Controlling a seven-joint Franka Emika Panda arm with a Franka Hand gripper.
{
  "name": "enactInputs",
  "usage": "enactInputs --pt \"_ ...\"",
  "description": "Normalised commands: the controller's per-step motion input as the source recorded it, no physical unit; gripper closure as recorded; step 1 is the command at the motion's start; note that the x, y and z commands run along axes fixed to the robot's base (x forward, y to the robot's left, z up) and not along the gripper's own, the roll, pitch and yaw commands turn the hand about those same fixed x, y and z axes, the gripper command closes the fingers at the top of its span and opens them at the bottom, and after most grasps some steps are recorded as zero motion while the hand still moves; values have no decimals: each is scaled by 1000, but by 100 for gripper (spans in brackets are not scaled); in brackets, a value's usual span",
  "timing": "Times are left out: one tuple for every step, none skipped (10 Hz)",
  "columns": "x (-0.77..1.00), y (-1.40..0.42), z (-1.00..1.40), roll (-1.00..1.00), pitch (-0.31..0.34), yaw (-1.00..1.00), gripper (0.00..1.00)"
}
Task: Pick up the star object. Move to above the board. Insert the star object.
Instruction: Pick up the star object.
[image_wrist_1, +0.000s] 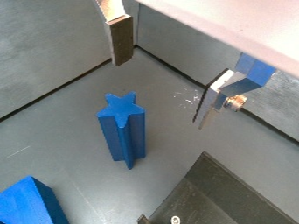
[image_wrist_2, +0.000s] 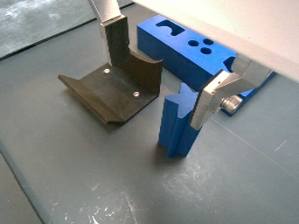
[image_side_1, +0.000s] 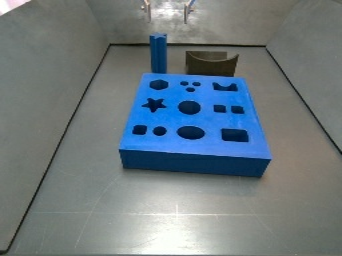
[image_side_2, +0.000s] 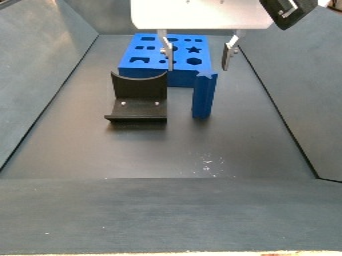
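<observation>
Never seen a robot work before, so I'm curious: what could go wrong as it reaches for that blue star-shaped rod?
The star object stands upright and slim; the gripper hangs open above it, so an off-centre descent might tip it. The fixture stands near, and a finger could catch it. Its ridges must match the board's star hole, or it may jam.

The star object (image_wrist_1: 121, 129) is plain bright blue on every ridged side, the same blue as the board (image_side_1: 191, 120), whose cut-out holes read dark, near black. The fixture (image_wrist_2: 114, 92) is dark brown with small pale dots on its faces. The gripper (image_wrist_1: 162, 80), open above the star object, has silver fingers (image_wrist_1: 119, 42) with dark pads. The bench (image_side_2: 160, 150) is dull grey, flecked with faint white scratches.
</observation>
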Motion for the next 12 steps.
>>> enactInputs --pt "-577 -57 -711 31 -437 0 0" --pt "-506 -114 -1000 80 -217 0 0" --pt "-303 -191 -600 -9 -254 86 0" --pt "-23 0 -14 -17 0 9 0" --pt "0 -29 -63 0 -9 0 0" --pt "0 -366 -654 -200 -449 -43 0" --pt "0 -249 -537 -214 -420 0 0" --pt "-109 0 0 -171 -194 0 0" --pt "0 0 -37 11 0 0 0" --pt "0 -149 -700 146 -283 0 0" --pt "0 0 -37 0 -120 0 0" --pt "0 0 0 0 0 0 100"
